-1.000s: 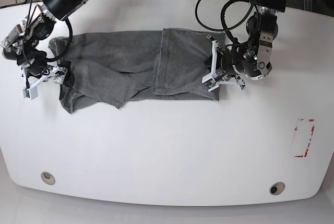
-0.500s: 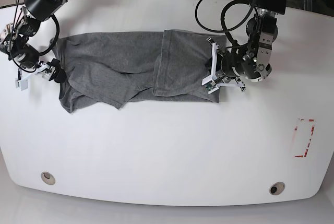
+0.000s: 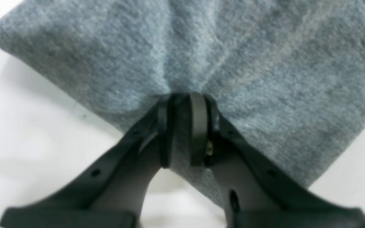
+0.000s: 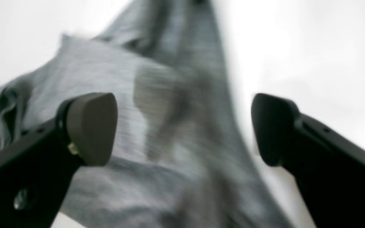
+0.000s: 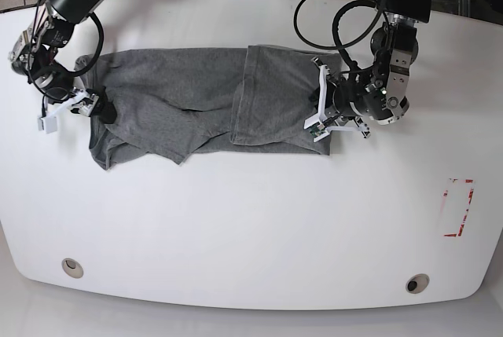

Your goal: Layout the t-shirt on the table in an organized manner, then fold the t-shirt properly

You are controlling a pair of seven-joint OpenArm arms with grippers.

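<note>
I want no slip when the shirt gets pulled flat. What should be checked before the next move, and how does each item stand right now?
1. left gripper clamped on the t-shirt edge: ok, cloth sits pinched between its pads.
2. right gripper holding cloth: not ok, jaws wide open with the shirt still below them.
3. Shirt laid flat: not ok, one end is folded over and the other is wrinkled.
4. Shirt fully on the table: not ok, the left gripper holds its end up.
5. Right fingertips touching cloth: cannot tell, the view is blurred.
</note>
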